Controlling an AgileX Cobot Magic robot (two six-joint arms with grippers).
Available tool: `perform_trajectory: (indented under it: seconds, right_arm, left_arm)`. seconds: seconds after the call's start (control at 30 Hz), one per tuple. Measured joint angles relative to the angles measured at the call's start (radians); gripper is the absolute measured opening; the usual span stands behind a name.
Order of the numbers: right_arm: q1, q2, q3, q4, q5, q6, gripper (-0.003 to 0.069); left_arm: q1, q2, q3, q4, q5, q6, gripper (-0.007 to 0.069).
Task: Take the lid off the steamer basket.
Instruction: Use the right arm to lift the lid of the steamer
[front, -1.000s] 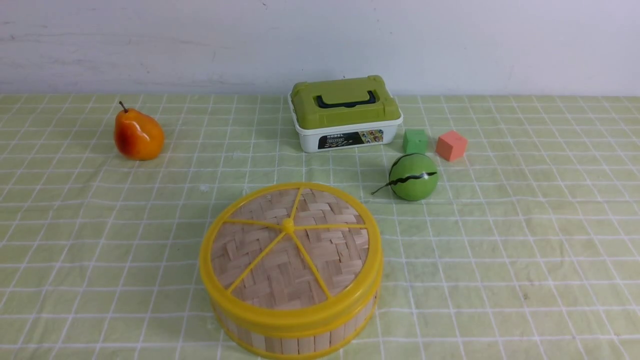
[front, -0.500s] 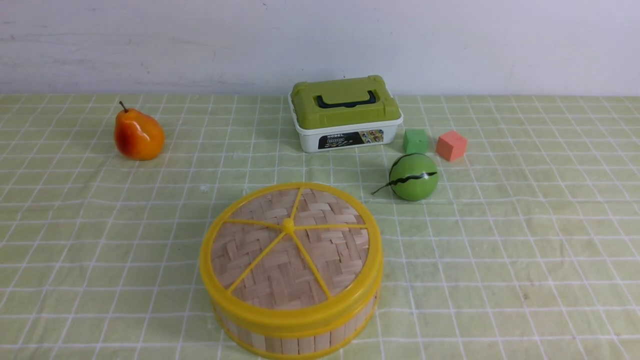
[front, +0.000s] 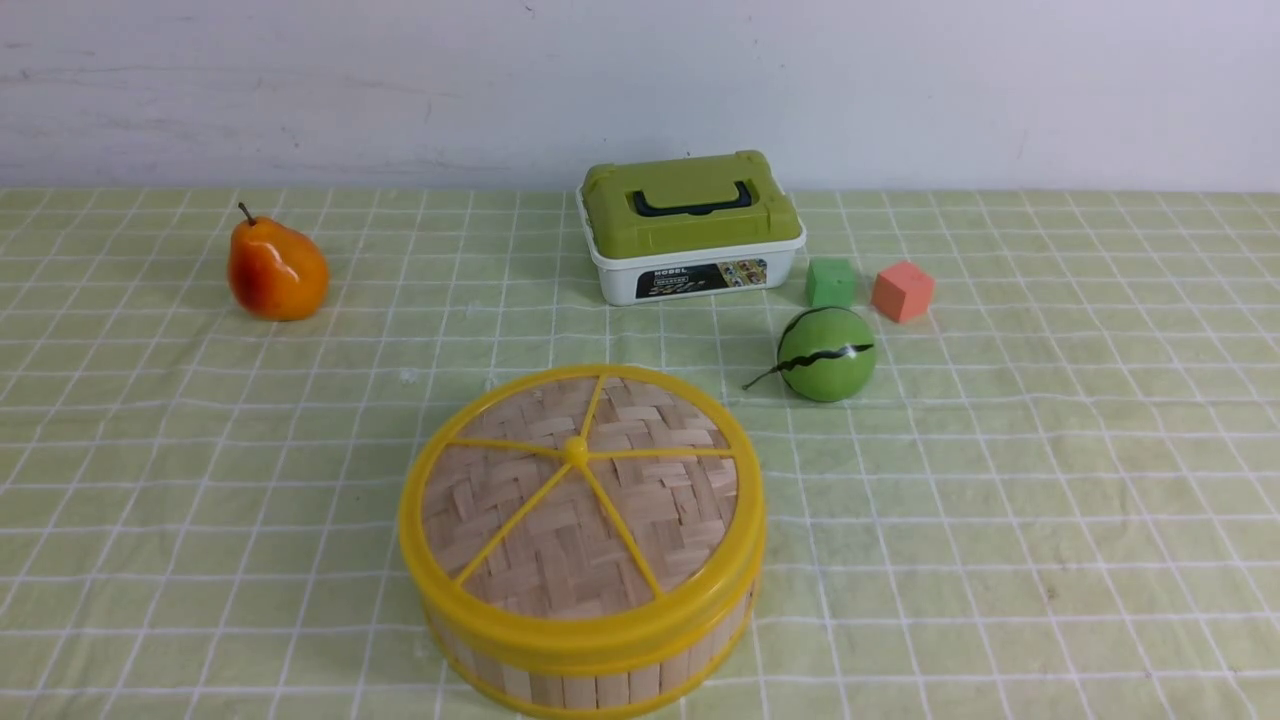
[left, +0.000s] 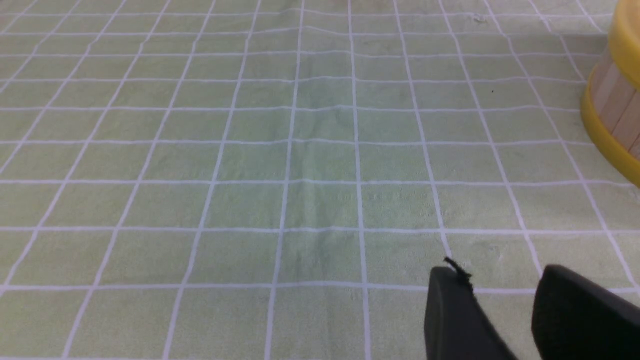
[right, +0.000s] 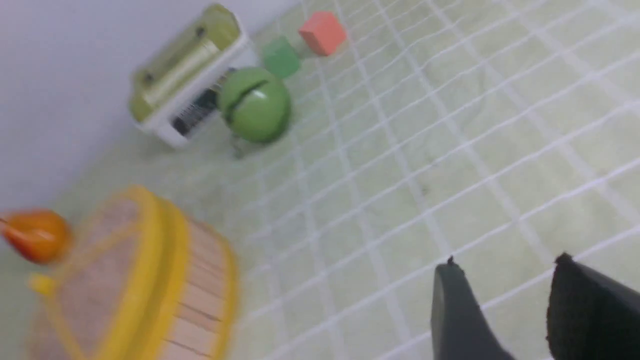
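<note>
Still nothing has shifted in the front view: the lid (front: 580, 500) sits shut on the steamer basket (front: 600, 682), at the near middle of the counter (front: 1000, 520).
Only the word "MODEL" reads on the label (front: 700, 277) of the white box (front: 615, 282), which is closed; what either container holds is hidden. The left gripper (left: 497, 270), fingers apart with nothing between, hangs over bare cloth near the basket's wall. The right gripper (right: 507, 262), likewise spread and empty, is well apart from the basket.
</note>
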Motion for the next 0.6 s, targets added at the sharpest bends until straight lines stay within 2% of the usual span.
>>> perform_trajectory:
  seconds: [0.03,0.13,0.47,0.53,0.57,0.6]
  right_arm:
    - [0.0,0.0,0.001,0.105,-0.009,0.056,0.0241]
    - [0.0,0.0,0.001,0.182,-0.06,0.067,0.0241]
    - [0.0,0.0,0.0,0.147,-0.103,-0.05,0.0241]
    - [-0.001,0.001,-0.051,0.116,-0.058,-0.141,0.0218]
    - [-0.001,0.02,-0.1,0.093,-0.008,-0.187,0.0179]
    - [-0.001,0.026,-0.112,0.088,0.001,-0.194,0.0171]
  left_arm:
    - [0.0,0.0,0.0,0.0,0.0,0.0,0.0239]
    - [0.0,0.0,0.0,0.0,0.0,0.0,0.0239]
    - [0.0,0.0,0.0,0.0,0.0,0.0,0.0239]
    - [0.0,0.0,0.0,0.0,0.0,0.0,0.0239]
    - [0.0,0.0,0.0,0.0,0.0,0.0,0.0239]
    - [0.0,0.0,0.0,0.0,0.0,0.0,0.0239]
